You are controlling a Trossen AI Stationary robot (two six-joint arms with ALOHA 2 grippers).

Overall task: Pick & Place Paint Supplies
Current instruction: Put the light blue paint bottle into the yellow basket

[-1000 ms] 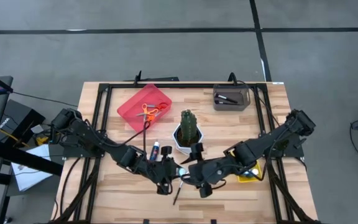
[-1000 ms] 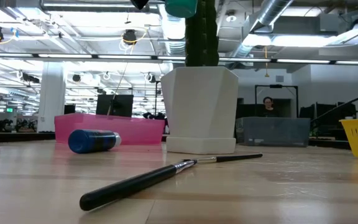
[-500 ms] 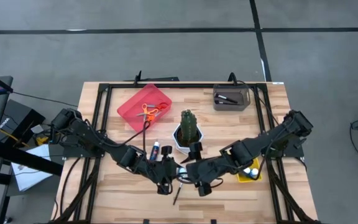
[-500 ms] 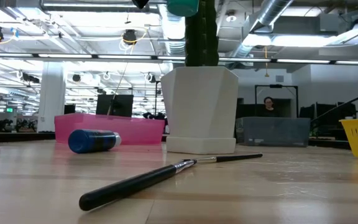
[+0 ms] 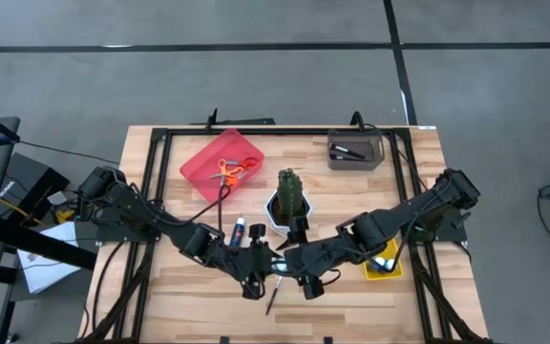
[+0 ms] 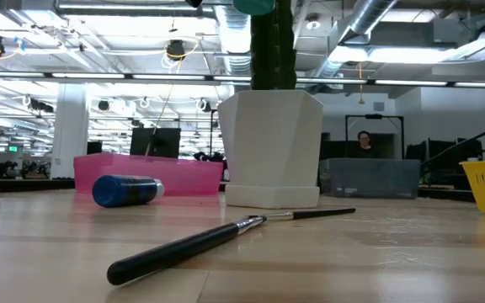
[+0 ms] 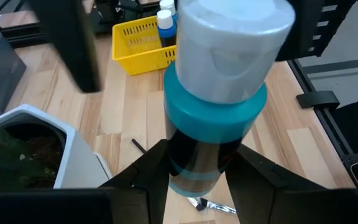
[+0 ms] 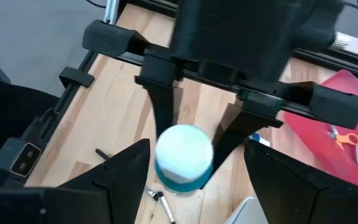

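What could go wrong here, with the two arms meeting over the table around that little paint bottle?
1. The left gripper holds the paint bottle while the right gripper stands open around its cap; letting go before the other closes could drop it.
2. A paintbrush lies on the table below; a falling bottle might knock it.
3. The cactus in its pot stands close behind the grippers, so a swing might bump it.
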